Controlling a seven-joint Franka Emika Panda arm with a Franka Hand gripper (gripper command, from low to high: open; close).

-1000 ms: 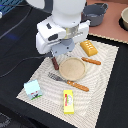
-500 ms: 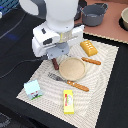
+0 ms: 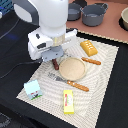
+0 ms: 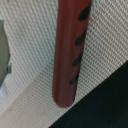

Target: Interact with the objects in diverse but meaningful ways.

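A woven beige placemat (image 3: 107, 80) covers the dark worktop (image 3: 12, 55). The smooth cylindrical brown sausage (image 4: 70, 50), marked with dark slits, lies at the round tan plate's (image 3: 73, 68) nine o'clock. Fingers hidden; grip state unclear.

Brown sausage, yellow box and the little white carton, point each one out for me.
brown sausage (image 4: 69, 55), wrist view, middle of its length beside the dark grill marks
yellow box (image 3: 68, 101), exterior view, centre of its top face
white carton (image 3: 33, 89), exterior view, its front face
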